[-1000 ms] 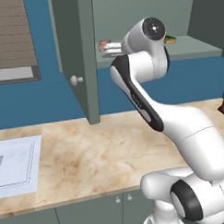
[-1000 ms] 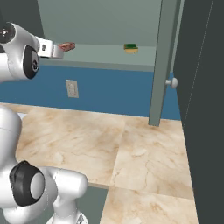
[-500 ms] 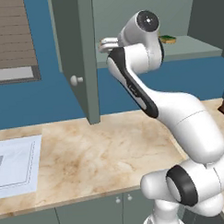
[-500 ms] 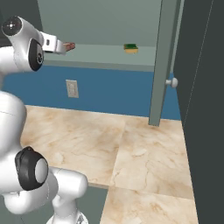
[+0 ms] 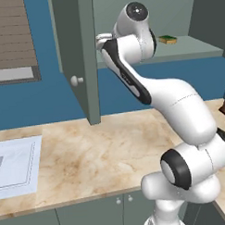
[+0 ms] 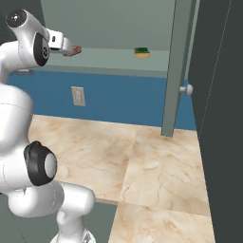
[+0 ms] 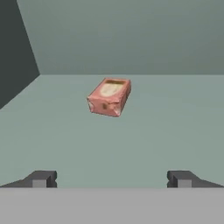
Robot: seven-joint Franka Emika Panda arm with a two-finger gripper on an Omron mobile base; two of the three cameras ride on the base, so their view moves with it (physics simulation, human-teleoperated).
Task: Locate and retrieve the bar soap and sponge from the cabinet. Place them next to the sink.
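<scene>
One arm is working here, and its gripper [image 7: 112, 178] is reaching into the cabinet [image 5: 79, 55] with jaws spread wide and holding nothing. The bar soap [image 7: 109, 96] is lying on the cabinet shelf [image 7: 175, 127] straight ahead of the jaws, well apart from them and close to their centre line. Its long axis is running mostly away from the hand, skewed slightly to one side, so the jaws would be closing across the short width. The sponge [image 6: 141, 52] is sitting further along the same shelf, untouched.
</scene>
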